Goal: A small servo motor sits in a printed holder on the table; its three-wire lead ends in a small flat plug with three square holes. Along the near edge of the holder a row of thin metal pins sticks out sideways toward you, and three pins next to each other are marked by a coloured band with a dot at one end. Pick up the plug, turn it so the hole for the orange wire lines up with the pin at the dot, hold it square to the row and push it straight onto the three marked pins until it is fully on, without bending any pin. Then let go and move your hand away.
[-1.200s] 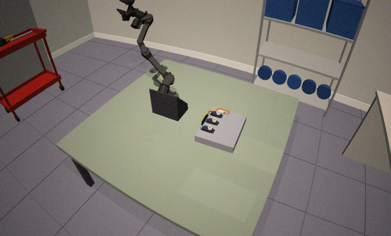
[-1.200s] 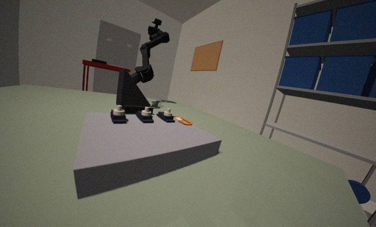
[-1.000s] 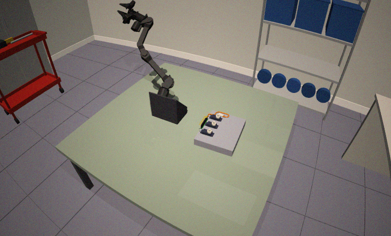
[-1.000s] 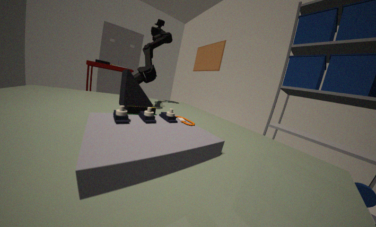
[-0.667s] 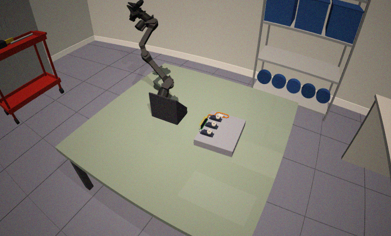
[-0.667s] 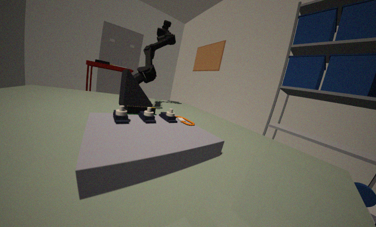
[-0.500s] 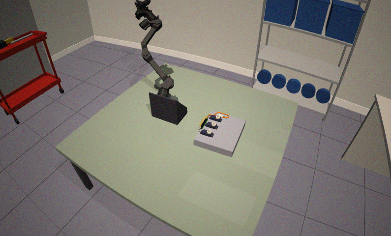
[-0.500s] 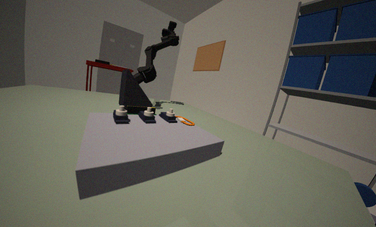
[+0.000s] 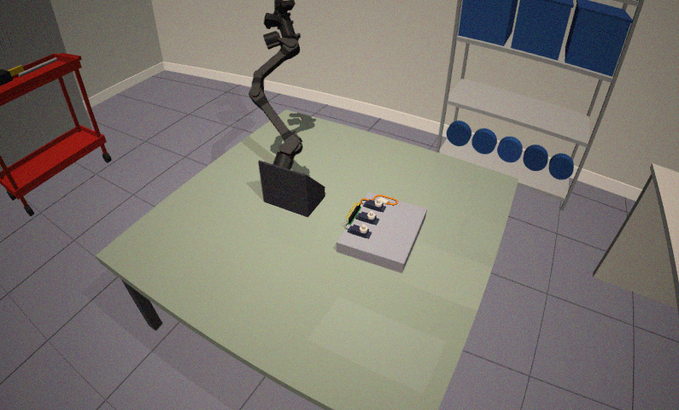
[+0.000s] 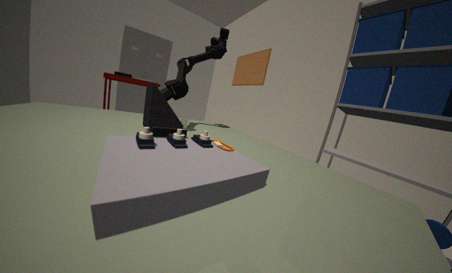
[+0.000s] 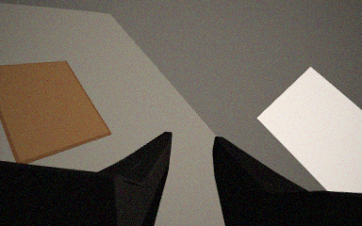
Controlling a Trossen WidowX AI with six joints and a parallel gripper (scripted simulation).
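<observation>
A pale grey holder block (image 9: 395,231) (image 10: 174,165) carries three dark servos with white horns, one being the far servo (image 9: 374,205) (image 10: 202,140). A dark pin strip (image 9: 353,214) runs along the block's edge on the arm's side; single pins, coloured band and dot are too small to make out. An orange lead (image 9: 396,202) (image 10: 231,148) loops beside the far servo. A small white piece (image 10: 217,143) at it looks like the plug; its holes are not visible. My gripper (image 11: 192,141) (image 10: 224,32) is partly open and empty, high above the table and far from the lead.
The arm's black wedge base (image 9: 284,190) (image 10: 158,111) stands on the green table (image 9: 205,264) beside the holder. A red cart (image 9: 53,157) is at the left, a shelf with blue bins (image 9: 535,30) at the back right. The wrist view shows an orange wall board (image 11: 46,110) and a white panel (image 11: 329,137).
</observation>
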